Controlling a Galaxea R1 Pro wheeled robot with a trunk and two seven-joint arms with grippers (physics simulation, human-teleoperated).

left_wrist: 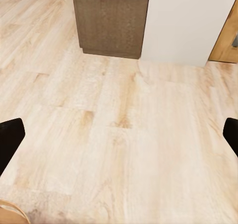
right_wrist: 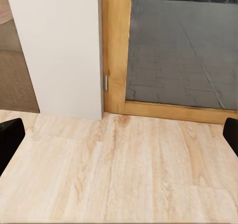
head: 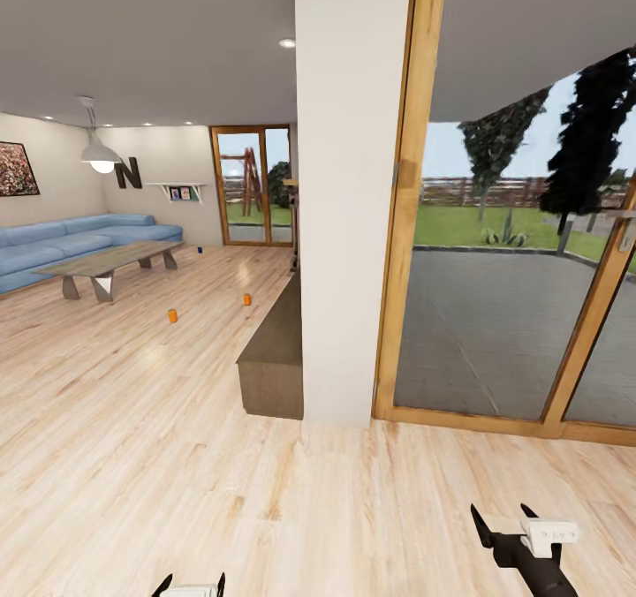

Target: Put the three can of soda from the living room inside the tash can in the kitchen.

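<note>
Cans of soda, 3 in number, located on the living room floor (head: 132,420), far ahead and to the left of both arms: 1 orange can (head: 172,315) nearest, upright on bare planks; a 2nd orange can (head: 247,298) a little farther and to its right, near the long low dark cabinet (head: 274,358); 1 dark blue can (head: 200,248) farthest, just beyond the far end of the coffee table (head: 110,263), too small to confirm detail. Long axes of the 2 orange cans vertical, as far as can be told. Well apart from either end effector; not within reach without travel of the base.

Left end effector (head: 190,585) at the bottom of the head view, fingers spread, nothing between them; left wrist view confirms bare floor between the dark fingertips (left_wrist: 11,139). Right end effector (head: 503,516) likewise spread and empty, facing the white pillar (head: 340,191) and wood-framed glass door (head: 495,297).

Left arm judged nearer to the cans, given their bearing ahead-left; advance diagonally left past the cabinet corner judged necessary.

Surface: pale wood planks, level, glossy. Room: blue sofa (head: 71,244) along the left wall, pendant lamp (head: 99,155), letter N (head: 128,172) on the far wall. Trash can not located.
</note>
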